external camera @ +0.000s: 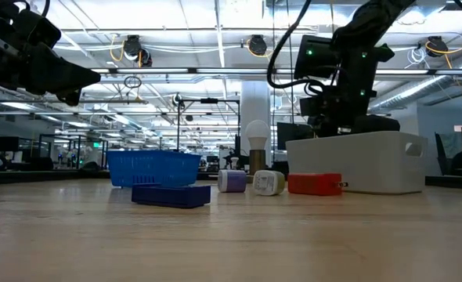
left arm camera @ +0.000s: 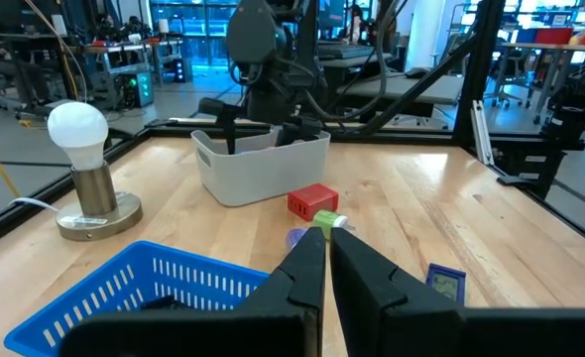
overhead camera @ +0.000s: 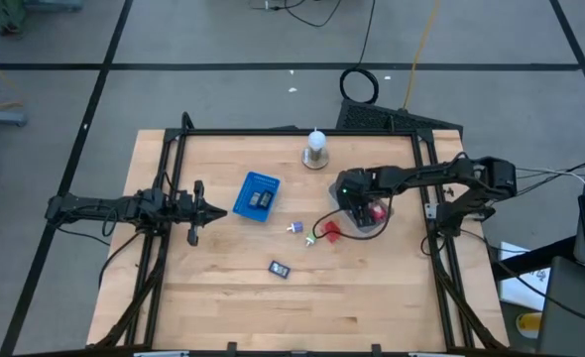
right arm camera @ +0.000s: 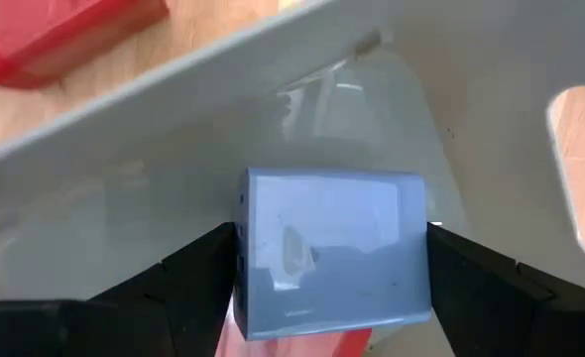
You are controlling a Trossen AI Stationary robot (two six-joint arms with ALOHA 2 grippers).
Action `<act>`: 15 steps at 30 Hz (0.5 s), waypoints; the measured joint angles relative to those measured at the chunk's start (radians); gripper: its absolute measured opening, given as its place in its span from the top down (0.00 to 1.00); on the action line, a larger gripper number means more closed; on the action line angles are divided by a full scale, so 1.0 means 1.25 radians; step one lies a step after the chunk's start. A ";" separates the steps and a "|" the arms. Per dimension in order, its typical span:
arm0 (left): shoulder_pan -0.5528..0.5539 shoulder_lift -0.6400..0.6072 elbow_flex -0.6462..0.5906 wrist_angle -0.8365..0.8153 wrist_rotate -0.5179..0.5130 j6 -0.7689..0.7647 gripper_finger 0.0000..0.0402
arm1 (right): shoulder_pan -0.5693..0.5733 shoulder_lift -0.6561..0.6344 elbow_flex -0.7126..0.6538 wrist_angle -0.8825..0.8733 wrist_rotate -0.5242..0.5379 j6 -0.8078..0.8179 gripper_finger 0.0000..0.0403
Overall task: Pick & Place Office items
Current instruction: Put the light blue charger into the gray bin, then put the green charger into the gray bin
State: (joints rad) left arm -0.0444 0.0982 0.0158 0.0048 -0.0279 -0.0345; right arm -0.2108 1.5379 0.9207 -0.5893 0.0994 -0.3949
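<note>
1. Blue and blocky, the piece (right arm camera: 330, 253) between my right claw's (right arm camera: 330, 288) two dark fingers has a smooth face and a row of small holes along one edge.
2. My right claw is open around this blue block, not yet gripping it, a finger at each side, down inside the grey tray (overhead camera: 374, 224).
3. Something red shows just under the block; a red block (overhead camera: 378, 210) also lies in the tray seen from above.
4. Outside the tray, another red block (external camera: 314, 184) lies just beside its wall, with a green-and-white bit (external camera: 268, 182) and a purple-white bit (external camera: 232, 181) next to it.
5. A dark rectangular piece (overhead camera: 279, 268) sits alone nearer the table's front edge.
6. Two dark pieces (overhead camera: 261, 196) lie in the blue basket (overhead camera: 245, 197).
7. My left claw (overhead camera: 216, 210) is clenched on nothing, hovering beside the basket.
8. The block's underside is hidden from me.
</note>
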 joint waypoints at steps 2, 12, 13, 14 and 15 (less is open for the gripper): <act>0.000 0.000 0.000 0.000 0.000 0.000 0.95 | 0.000 -0.004 0.000 0.001 0.000 0.013 0.30; 0.000 0.000 0.000 0.000 0.000 0.000 0.95 | 0.005 -0.010 -0.001 0.002 0.020 0.035 0.18; 0.000 0.000 0.000 0.000 0.000 0.000 0.95 | 0.006 -0.010 -0.001 0.001 0.031 0.039 0.17; 0.000 0.000 0.000 0.000 0.000 0.000 0.95 | 0.007 -0.010 -0.001 0.001 0.042 0.043 0.16; 0.000 0.000 0.000 0.000 0.000 0.000 0.95 | 0.007 -0.012 -0.001 -0.002 0.050 0.043 0.15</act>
State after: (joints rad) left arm -0.0444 0.0982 0.0162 0.0048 -0.0280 -0.0341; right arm -0.2016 1.5230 0.9199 -0.5918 0.1621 -0.3406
